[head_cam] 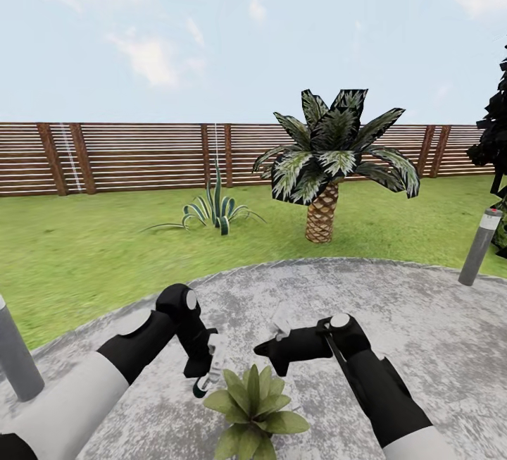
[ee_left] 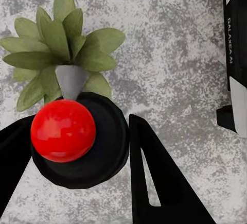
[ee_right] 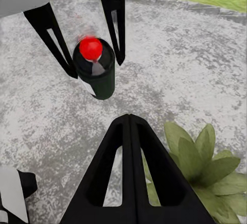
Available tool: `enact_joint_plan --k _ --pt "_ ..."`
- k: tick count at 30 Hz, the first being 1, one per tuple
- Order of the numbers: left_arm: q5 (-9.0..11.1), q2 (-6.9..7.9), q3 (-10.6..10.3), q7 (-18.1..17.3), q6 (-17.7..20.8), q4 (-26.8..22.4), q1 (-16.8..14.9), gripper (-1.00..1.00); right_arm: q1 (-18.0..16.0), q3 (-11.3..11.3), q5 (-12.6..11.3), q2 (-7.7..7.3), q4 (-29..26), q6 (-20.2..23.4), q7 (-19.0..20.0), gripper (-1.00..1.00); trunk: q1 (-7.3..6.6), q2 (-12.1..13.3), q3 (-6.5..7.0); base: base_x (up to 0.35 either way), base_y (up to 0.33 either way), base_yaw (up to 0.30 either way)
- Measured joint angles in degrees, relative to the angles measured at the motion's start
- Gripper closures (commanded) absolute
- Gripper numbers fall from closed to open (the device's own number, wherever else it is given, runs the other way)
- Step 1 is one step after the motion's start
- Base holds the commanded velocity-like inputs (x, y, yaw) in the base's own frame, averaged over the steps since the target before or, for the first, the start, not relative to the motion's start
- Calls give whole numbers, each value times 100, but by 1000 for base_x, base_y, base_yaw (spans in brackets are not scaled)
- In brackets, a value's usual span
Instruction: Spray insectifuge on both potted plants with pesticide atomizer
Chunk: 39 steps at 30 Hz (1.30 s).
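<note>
Spray bottle [ee_left: 77, 141] sat clamped in left end effector [head_cam: 204, 368], nozzle aimed down at potted plant [head_cam: 252, 407] just below; right end effector [ee_right: 131, 172] pinched together, nearby.

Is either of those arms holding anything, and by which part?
The left gripper holds the pesticide atomizer, its fingers clamped on either side of the dark nozzle head. The right gripper is shut, holding nothing.

One bit of lettering to call here: "GALAXEA" printed in small pale capitals, running sideways down the dark panel of the robot arm [ee_left: 235, 38] in the left wrist view. The characters after that word read "AI".
</note>
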Motion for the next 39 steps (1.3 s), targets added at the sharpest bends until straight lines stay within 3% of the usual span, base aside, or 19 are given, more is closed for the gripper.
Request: enact_joint_plan --k 10,22,35,39 --pt "-12 -330 -3 0 0 -1 0 100 0 11 -8 7 -13 1 -2 100 0 0 0 0 0 0" --pt "-17 -576 4 0 0 -8 -22 100 0 12 -9 25 -13 -1 -7 100 0 0 0 0 0 0" --pt "-2 -672 -4 9 102 -7 -45 100 0 24 -8 33 -13 -4 -7 100 0 0 0 0 0 0" --pt "-2 -684 -4 9 119 -7 -45 100 0 193 -9 27 -15 -4 -7 100 0 0 0 0 0 0"
